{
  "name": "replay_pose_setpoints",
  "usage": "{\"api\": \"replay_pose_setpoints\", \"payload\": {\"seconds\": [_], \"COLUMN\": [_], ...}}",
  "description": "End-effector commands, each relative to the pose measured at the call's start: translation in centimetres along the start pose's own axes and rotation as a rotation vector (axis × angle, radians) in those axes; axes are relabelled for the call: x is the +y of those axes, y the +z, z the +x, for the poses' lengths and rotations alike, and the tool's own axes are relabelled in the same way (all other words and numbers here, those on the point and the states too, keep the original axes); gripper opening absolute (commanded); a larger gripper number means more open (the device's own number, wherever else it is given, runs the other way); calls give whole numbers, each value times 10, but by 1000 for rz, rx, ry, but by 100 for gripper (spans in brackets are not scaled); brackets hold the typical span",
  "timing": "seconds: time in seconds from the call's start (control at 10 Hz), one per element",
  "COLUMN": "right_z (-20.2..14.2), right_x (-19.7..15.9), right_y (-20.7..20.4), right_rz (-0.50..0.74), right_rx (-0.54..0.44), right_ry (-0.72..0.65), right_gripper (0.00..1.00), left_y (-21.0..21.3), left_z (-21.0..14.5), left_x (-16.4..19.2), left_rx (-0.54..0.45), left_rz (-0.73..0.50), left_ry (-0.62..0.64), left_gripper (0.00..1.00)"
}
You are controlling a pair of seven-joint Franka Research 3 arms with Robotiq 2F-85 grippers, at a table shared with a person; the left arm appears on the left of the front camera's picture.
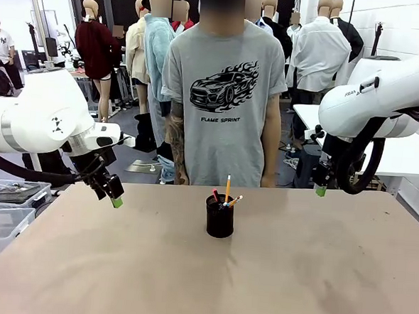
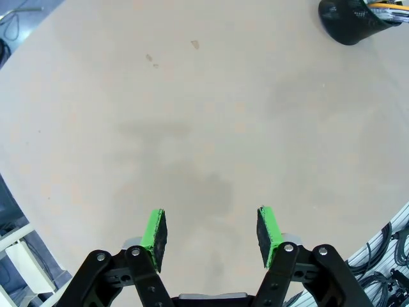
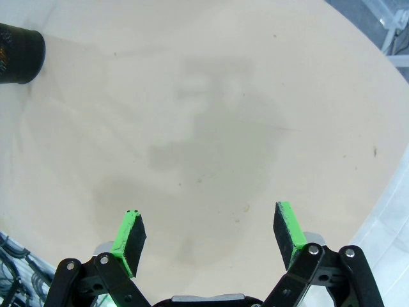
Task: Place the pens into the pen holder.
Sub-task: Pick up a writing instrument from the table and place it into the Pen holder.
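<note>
Three pens standing in the pen holder, tops fanned out above its rim: dark one with red end at the left, yellow-orange one upright in the middle, silver-white one leaning right. Holder upright on the bench, about midway between the two end effectors and well apart from both.

Left end effector raised over bare bench, fingers partly spread, nothing between the green pads; holder far ahead of it and off to its right in the left wrist view.

Right end effector likewise above bare bench, fingers spread wide, gripping nothing; holder far ahead and to its left in the right wrist view.

Person in a grey printed T-shirt standing beyond the holder at the far edge.
</note>
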State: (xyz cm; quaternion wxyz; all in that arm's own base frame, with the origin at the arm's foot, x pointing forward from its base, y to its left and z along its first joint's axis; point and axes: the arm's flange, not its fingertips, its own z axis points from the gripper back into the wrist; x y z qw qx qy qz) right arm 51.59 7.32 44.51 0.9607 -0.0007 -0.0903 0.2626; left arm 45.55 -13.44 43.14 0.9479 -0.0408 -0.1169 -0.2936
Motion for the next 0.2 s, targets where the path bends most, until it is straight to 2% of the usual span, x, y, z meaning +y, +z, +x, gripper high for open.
{"api": "replay_pose_setpoints", "payload": {"seconds": [0.0, 0.1], "right_z": [1, 1], "right_x": [0, 0], "right_y": [-2, -2], "right_rz": [5, 5], "right_rx": [-7, -7], "right_ry": [-5, -5], "right_gripper": [100, 100], "left_y": [4, 4], "left_z": [0, 0], "left_x": [2, 2], "left_rx": [-1, -1], "left_rz": [-19, -19], "left_ry": [-17, -17], "left_gripper": [74, 74]}}
